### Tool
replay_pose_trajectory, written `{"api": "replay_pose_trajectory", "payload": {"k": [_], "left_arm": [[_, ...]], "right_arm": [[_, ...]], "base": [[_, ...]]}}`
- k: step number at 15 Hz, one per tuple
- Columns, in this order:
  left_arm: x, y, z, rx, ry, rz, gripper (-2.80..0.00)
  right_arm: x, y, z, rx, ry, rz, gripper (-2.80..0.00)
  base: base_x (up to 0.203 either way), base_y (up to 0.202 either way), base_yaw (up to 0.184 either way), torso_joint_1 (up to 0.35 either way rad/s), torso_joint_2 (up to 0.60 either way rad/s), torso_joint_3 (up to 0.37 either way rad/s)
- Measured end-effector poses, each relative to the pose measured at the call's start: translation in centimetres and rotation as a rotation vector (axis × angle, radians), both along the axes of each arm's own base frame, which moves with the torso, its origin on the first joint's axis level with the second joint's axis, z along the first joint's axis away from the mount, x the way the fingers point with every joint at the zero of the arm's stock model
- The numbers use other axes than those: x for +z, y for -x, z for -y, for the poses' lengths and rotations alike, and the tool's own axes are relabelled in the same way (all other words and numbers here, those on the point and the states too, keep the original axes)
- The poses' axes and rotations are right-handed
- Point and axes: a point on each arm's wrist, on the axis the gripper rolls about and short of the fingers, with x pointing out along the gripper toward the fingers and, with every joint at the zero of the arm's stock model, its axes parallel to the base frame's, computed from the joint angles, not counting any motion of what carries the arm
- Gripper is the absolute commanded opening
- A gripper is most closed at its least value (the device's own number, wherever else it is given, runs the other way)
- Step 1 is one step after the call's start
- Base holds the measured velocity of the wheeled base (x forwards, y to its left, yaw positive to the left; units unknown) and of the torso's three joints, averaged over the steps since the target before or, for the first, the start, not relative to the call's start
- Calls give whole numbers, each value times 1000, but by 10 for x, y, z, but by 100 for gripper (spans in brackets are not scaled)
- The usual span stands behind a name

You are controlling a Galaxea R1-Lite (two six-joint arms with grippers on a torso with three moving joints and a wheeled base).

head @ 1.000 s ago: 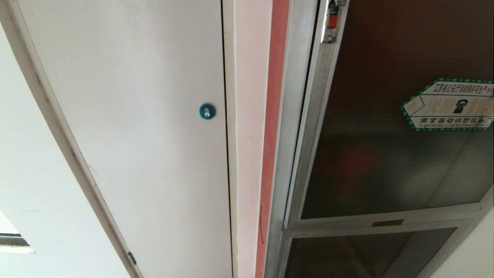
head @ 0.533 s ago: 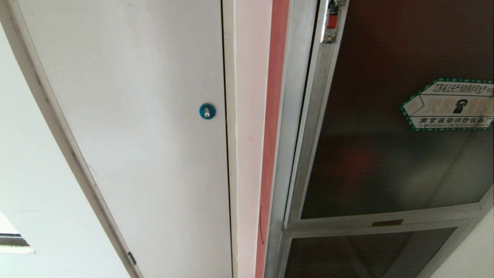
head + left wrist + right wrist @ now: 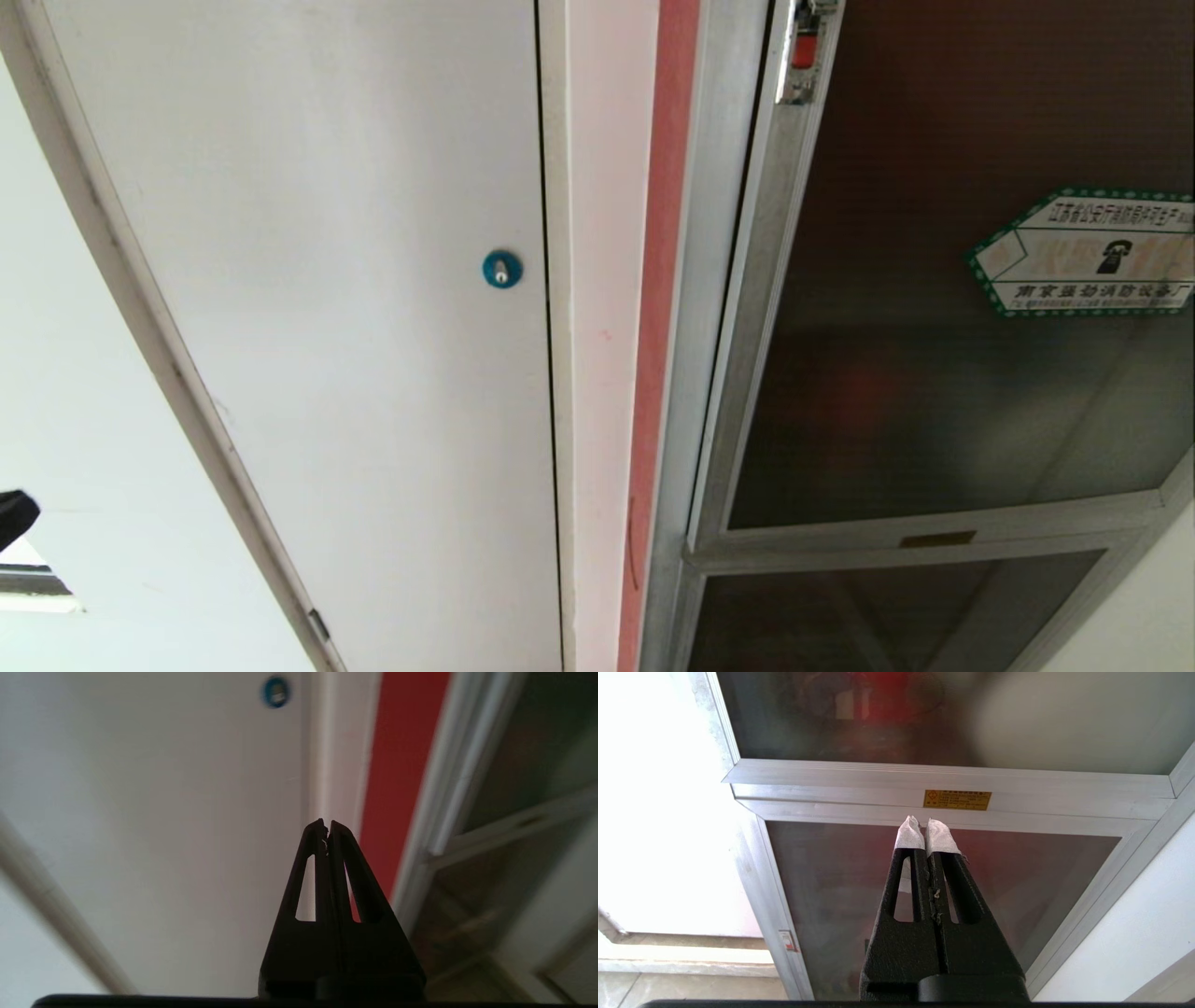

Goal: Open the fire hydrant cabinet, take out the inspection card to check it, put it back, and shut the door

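The fire hydrant cabinet [image 3: 709, 280], silver-framed, stands on the right of the head view. Its door [image 3: 934, 392] of dark tinted glass looks shut and carries the green-edged arrow sticker [image 3: 1083, 252]. A red blur shows behind the glass. The inspection card is hidden. My left gripper [image 3: 326, 823] is shut and empty, raised before the white panel door and the red strip [image 3: 402, 765], left of the cabinet frame [image 3: 462, 765]. A dark tip of that arm [image 3: 14, 515] shows at the head view's left edge. My right gripper [image 3: 923, 823], with white-wrapped tips, is shut and empty, low before the smaller lower glass door [image 3: 831, 882].
A plain white panel door [image 3: 327, 280] with a round blue lock [image 3: 501, 269] fills the left half. An orange label [image 3: 957, 799] sits on the rail between the two glass doors. White wall [image 3: 1134, 933] lies right of the cabinet, floor tiles [image 3: 668, 989] below left.
A dark tip of my left arm has risen into the head view at its left edge. The cabinet, its door and the camera have not moved.
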Motion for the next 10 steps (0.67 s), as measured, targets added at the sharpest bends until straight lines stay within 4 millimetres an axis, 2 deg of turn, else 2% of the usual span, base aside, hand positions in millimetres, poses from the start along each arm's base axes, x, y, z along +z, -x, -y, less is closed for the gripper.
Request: {"api": "replay_pose_trajectory", "payload": {"k": [2, 4, 7, 10], "left_arm": [[23, -25, 8, -203, 11, -42, -280], [34, -46, 22, -389, 10, -88, -280], [45, -73, 49, -569, 2, -127, -280], [51, -94, 75, -672, 0, -122, -280]], "right_arm": [[0, 0, 0, 0, 0, 0, -280], [0, 0, 0, 0, 0, 0, -280], [0, 0, 0, 0, 0, 0, -280], [0, 0, 0, 0, 0, 0, -280]], "base": [[0, 0, 0, 0, 0, 0], [0, 0, 0, 0, 0, 0], [0, 0, 0, 0, 0, 0], [0, 0, 0, 0, 0, 0]]}}
